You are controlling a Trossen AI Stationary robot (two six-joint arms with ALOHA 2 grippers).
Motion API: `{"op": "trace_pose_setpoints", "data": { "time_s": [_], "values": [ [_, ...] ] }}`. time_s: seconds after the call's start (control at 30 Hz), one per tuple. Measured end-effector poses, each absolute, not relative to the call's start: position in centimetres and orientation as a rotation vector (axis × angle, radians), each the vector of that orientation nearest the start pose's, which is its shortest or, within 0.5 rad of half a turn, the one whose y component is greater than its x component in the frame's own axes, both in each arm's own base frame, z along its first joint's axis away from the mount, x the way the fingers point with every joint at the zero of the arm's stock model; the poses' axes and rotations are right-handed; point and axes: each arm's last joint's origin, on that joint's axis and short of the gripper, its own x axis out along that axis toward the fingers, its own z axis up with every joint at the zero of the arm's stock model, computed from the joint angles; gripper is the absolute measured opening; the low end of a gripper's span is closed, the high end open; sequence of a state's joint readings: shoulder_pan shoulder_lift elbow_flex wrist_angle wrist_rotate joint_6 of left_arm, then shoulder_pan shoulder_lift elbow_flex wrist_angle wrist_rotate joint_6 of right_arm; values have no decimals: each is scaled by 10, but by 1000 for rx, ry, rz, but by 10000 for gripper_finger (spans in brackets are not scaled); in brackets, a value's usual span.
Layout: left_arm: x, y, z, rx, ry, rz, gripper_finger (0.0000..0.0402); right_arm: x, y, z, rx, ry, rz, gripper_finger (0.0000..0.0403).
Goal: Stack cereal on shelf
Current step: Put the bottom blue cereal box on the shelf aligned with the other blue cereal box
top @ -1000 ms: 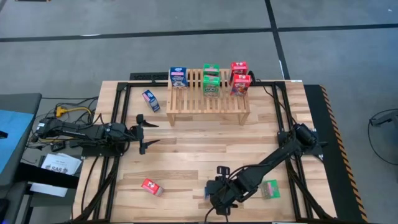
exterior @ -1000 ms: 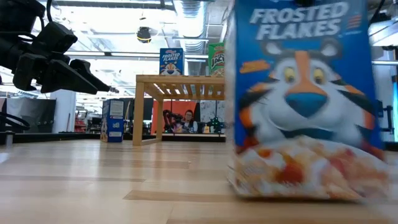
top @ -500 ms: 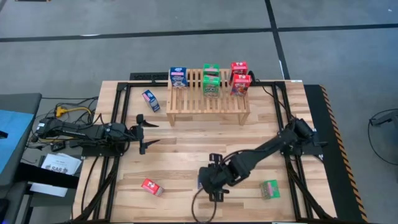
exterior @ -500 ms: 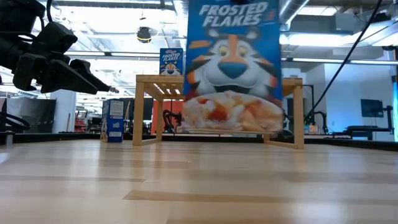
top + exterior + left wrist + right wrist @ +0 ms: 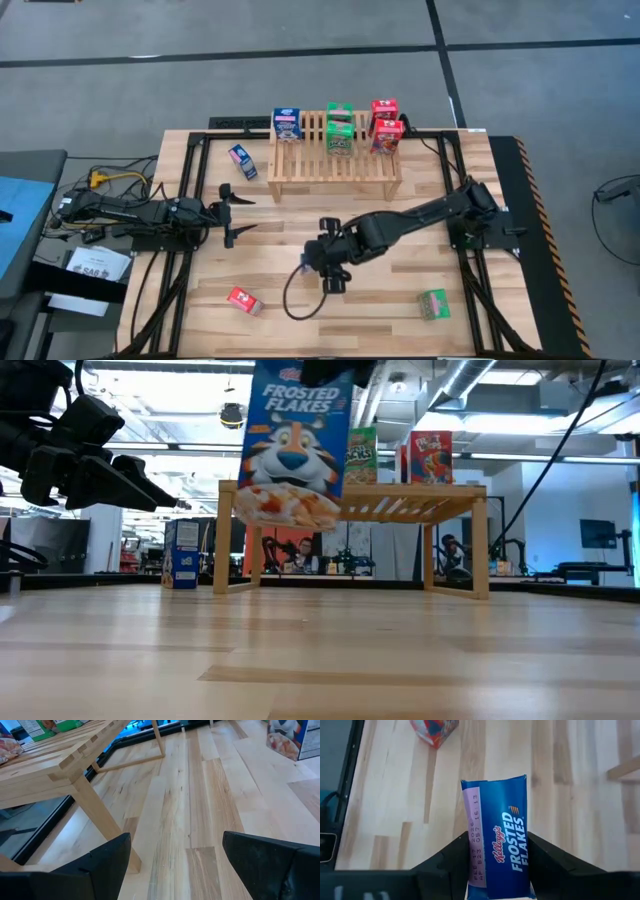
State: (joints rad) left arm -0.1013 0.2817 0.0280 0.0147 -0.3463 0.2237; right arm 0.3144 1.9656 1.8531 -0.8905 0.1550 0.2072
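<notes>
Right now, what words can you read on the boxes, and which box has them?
"FROSTED FLAKES": front of the blue box that the right fingers hold up off the table.
"Kellogg's FROSTED FLAKES": narrow side of that same box.
"16:13": in the stamp on its pale strip; the rest is too blurred.
Green box and red box on the shelf: print too small to read.
Blue box on the table: too small.

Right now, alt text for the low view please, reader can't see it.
A blue Frosted Flakes box hangs in the air, clear of the tabletop, in front of the wooden shelf. A green box and a red box stand on the shelf; another blue box stands on the tabletop beside it.
</notes>
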Motion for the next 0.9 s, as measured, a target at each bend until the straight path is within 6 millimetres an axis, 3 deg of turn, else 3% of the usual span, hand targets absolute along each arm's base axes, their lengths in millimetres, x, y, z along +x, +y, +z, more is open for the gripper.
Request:
{"op": "trace_pose_setpoints", "data": {
  "time_s": [0.73, 0.9],
  "values": [
    [111, -1, 151, 318, 265, 218, 305, 418, 90, 307, -90, 944, 154, 194],
    [112, -2, 151, 225, 252, 196, 305, 423, 80, 309, -98, 907, 154, 194]
  ]
}}
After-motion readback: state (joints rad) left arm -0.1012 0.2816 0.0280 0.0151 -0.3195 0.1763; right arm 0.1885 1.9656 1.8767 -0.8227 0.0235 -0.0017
